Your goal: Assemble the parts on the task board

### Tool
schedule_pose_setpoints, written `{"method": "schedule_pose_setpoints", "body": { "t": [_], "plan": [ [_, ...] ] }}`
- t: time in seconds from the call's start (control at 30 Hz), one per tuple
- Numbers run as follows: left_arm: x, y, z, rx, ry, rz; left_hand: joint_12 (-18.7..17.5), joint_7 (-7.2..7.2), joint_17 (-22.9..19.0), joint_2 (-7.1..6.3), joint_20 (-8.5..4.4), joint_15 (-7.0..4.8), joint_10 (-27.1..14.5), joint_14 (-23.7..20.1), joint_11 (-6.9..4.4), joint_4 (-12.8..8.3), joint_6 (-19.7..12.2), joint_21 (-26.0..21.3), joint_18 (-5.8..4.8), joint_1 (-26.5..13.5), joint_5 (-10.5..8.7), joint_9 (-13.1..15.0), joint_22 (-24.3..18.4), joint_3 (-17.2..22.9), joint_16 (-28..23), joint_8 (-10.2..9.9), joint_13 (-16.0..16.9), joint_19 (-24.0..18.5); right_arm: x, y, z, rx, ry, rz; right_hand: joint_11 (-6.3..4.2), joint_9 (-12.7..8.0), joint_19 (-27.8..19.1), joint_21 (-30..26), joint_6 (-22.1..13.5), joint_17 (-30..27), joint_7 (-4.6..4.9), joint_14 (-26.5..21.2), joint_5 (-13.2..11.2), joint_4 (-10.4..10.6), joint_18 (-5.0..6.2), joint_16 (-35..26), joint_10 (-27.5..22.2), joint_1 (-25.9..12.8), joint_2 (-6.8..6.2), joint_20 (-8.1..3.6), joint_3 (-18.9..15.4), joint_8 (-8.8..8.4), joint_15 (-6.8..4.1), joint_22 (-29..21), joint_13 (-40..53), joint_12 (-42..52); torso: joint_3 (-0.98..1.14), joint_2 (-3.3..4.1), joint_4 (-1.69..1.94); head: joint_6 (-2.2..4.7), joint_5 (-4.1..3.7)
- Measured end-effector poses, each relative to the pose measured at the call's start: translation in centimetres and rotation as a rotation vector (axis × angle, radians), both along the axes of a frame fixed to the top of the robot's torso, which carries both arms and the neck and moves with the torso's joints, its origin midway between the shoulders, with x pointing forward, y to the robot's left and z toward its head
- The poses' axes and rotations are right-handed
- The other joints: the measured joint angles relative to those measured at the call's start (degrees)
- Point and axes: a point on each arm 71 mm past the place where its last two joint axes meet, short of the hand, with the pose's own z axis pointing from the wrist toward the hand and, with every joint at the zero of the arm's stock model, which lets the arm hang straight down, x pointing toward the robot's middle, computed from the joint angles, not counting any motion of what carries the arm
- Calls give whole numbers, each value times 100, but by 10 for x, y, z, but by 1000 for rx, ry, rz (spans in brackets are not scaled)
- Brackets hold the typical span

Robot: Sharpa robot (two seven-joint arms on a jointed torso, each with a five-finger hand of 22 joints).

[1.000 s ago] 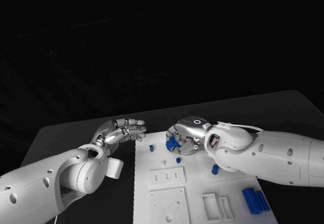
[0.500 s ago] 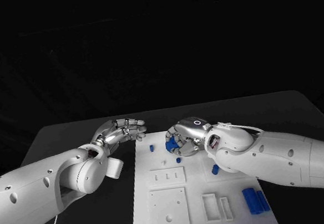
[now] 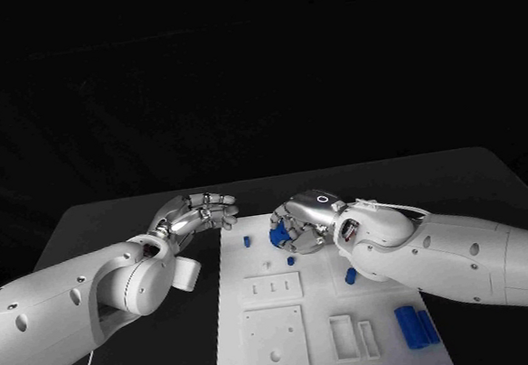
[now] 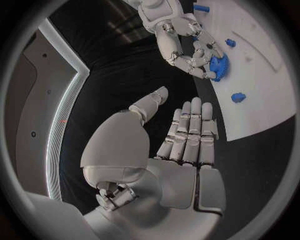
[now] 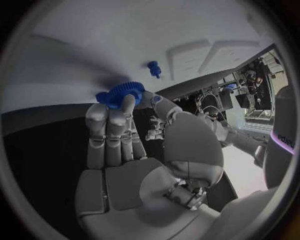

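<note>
The white task board (image 3: pixel 275 345) lies in the middle of the black table. My right hand (image 3: pixel 301 221) is over the board's far end and pinches a blue toothed gear (image 5: pixel 121 93) between its fingertips and thumb; the gear (image 4: pixel 216 65) also shows in the left wrist view, and as a blue patch (image 3: pixel 279 234) under the hand from the head. My left hand (image 3: pixel 196 215) hovers just off the board's far left corner. Its fingers (image 4: pixel 187 131) lie side by side, the thumb stands apart, and it holds nothing.
Small blue pegs stand on the board: one (image 3: pixel 245 240) near its far left edge, one (image 3: pixel 289 260) by the right hand, one (image 3: pixel 350 275) beside the right forearm. Two longer blue pieces (image 3: pixel 414 325) lie at the near right. Recessed slots (image 3: pixel 272 288) mark the board's middle.
</note>
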Motion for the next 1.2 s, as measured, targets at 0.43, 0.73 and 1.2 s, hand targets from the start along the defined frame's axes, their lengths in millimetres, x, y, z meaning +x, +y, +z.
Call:
{"method": "schedule_pose_setpoints", "body": {
  "t": [0.43,0.73,1.2],
  "plan": [
    [0,0,0,0,0,1,0,0,-1,0,0,0,0,0,0,0,0,0,-6,0,0,0,4,0,0,0,0,0,0,-6,-1,4,-6,-15,46,-37,71,-1,0,-34,0,30,0,0,-31,-34,74,0,0,-29,0,0,-31,4,771,908,-3,2,-1,-10,2],
    [0,1,0,0,0,0,0,0,1,0,0,0,0,0,0,0,0,0,-15,0,0,0,3,0,0,0,1,0,0,-6,-1,4,-6,-16,31,-45,73,-1,1,-29,-1,30,-4,-15,-32,-34,29,0,0,-29,-16,0,-31,24,967,1100,-6,2,-1,-24,-3],
    [0,1,0,0,0,0,0,0,4,0,0,0,0,0,0,0,0,0,-21,0,0,0,2,0,0,0,1,0,1,-6,-1,7,-3,-18,38,-66,70,-37,-46,-87,13,29,-51,11,-37,-124,-162,0,0,-31,10,24,29,44,-10,-6,-9,1,4,-32,-4]
  ]
}}
